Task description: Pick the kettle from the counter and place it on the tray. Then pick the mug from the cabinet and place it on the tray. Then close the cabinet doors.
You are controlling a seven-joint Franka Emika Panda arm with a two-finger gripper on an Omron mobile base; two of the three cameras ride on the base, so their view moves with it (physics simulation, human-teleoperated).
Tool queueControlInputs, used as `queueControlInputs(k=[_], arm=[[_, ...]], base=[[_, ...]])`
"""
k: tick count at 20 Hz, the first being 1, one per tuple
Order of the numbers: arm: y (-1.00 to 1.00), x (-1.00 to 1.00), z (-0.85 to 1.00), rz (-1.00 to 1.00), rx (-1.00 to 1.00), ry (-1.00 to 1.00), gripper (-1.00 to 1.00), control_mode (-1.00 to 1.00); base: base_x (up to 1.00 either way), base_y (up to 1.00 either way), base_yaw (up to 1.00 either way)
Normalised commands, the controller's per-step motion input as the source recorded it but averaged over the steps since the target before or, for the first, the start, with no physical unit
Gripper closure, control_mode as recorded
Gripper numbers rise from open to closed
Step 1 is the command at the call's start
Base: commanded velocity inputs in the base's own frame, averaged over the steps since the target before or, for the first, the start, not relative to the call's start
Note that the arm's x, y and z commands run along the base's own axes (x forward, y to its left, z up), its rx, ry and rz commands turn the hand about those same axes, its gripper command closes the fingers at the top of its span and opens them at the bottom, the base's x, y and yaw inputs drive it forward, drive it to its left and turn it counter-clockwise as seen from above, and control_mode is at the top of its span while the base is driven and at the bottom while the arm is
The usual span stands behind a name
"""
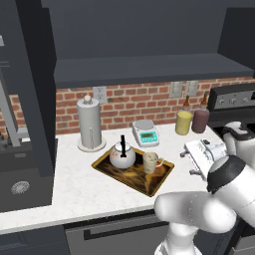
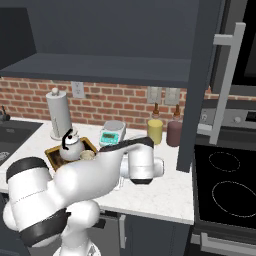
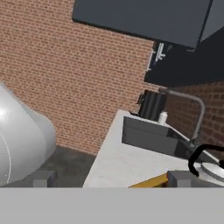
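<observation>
Kettle (image 1: 122,156) and mug (image 1: 150,162) on tray (image 1: 162,178) | cabinet doors (image 2: 201,85) open | gripper (image 1: 195,154) beside tray, we cannot tell its spread | risk: our swing toward door clips mug.

Open white marble counter (image 1: 74,184) lies bare ahead of the gold-rimmed patterned tray (image 1: 164,178). Tall grey paper-towel cylinder (image 1: 89,124), white-teal scale (image 1: 146,133) and two jars crowd the brick wall behind.
</observation>
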Motion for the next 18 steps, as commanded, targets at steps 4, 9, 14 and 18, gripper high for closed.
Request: queueControlInputs(k=[4,9,14,18], arm=[[-0.23,-0.31,0.72,-0.04,0.07,-0.15,-1.0,-1.0],[-0.29,-0.22,0.59,-0.05,0.11,-0.1,-1.0,-1.0],[-0.48,-0.18,0.29,-0.01,0.12,-0.08,-1.0,-1.0],[-0.66,-0.22,0.27,0.0,0.15,-0.12,-1.0,-1.0]], base=[[0.0,0.0,0.0],[0.0,0.0,0.0],[0.0,0.0,0.0],[0.0,0.0,0.0]])
